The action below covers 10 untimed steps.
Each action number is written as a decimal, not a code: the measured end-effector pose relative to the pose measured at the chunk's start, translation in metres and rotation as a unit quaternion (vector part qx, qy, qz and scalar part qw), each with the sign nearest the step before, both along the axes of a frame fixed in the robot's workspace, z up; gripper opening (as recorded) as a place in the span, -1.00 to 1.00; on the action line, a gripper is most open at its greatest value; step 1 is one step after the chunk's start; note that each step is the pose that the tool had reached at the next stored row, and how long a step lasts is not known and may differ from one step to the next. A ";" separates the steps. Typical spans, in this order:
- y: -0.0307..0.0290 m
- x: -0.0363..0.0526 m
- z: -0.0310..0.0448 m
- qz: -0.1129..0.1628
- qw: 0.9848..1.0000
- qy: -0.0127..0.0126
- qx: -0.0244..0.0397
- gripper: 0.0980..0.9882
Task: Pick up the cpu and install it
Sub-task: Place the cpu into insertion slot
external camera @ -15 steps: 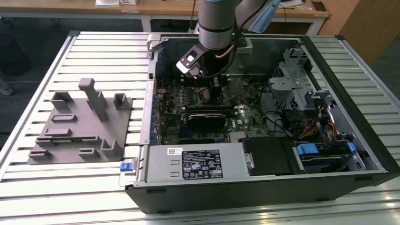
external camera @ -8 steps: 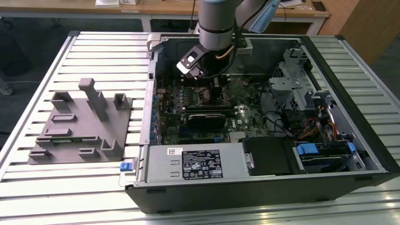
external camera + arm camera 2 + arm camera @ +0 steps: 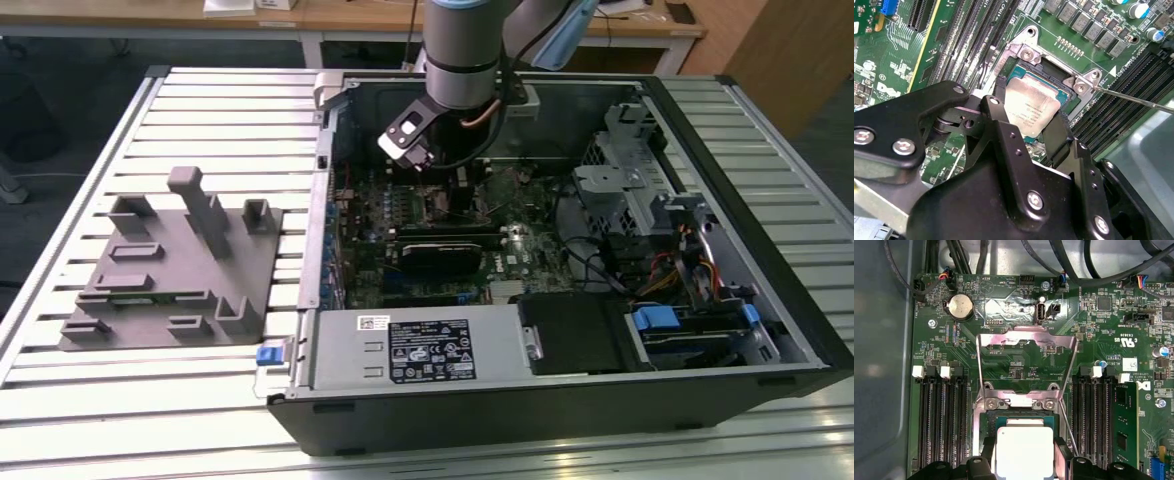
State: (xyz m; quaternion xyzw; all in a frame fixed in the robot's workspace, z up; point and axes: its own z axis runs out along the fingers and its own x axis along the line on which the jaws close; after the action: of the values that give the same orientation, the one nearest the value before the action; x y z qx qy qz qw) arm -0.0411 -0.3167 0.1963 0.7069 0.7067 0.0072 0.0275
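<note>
Tool (image 3: 1026,122) looks closed on opposite edges of the cpu (image 3: 1033,102), which sits in or just over the open socket (image 3: 1025,50); light, stiff, fragile underneath, edge-hold only.

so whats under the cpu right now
The socket: its frame shows around the cpu, which the claw grips. What lies directly beneath is covered by the cpu, so whether it is seated cannot be told.

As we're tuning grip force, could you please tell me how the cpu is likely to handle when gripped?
The cpu looks flat and metal-topped, so probably stiff and light. Its smooth, thin edges could slip in the gripper flanking it. Being flat and square, it shouldn't roll.
</note>
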 end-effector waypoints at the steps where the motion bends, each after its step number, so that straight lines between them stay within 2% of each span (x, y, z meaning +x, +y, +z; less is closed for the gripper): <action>1: 0.0000 0.0000 -0.0004 0.000 1.000 0.000 0.000 0.00; 10: 0.0003 0.0000 -0.0036 0.000 1.000 0.000 0.000 0.00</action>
State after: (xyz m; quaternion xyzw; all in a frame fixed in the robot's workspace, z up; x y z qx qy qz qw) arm -0.0411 -0.3164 0.1927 0.7069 0.7067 0.0067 0.0276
